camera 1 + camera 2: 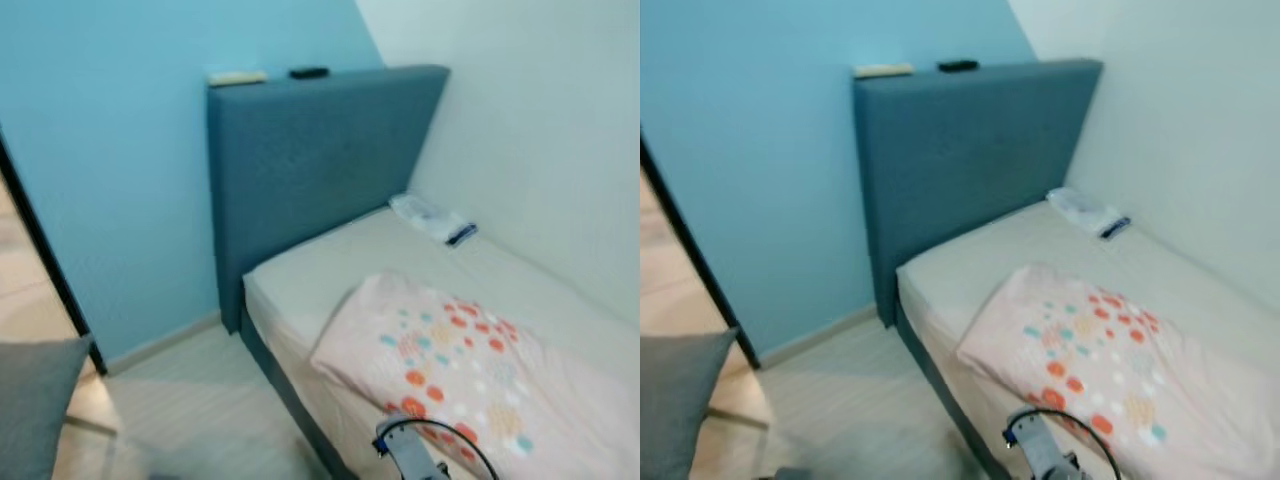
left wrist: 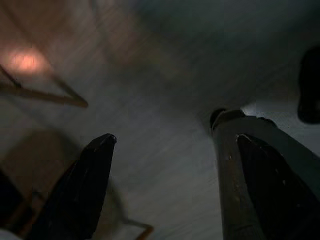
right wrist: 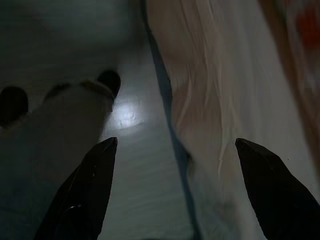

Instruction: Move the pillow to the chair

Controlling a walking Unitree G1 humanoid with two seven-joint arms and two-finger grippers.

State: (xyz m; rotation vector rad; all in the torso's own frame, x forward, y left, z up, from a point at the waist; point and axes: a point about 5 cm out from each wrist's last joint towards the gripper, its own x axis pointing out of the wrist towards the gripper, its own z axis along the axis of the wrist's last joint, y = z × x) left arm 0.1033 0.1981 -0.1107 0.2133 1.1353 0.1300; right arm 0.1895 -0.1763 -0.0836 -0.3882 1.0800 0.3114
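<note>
I see the dotted pink pillow cut off at the bed's edge; left gripper and right gripper hang spread wide, holding nothing.

Blue headboard against a blue wall, two small items on top (blurred).

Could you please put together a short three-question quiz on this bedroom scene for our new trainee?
1. True or false: the pillow lies on the bed.
2. What colour is the headboard? A) dark blue-grey B) white C) red
3. Fill in: the right gripper hangs over the floor beside the bed, its fingers ____.

Key: 1 true; 2 A; 3 open.
</note>
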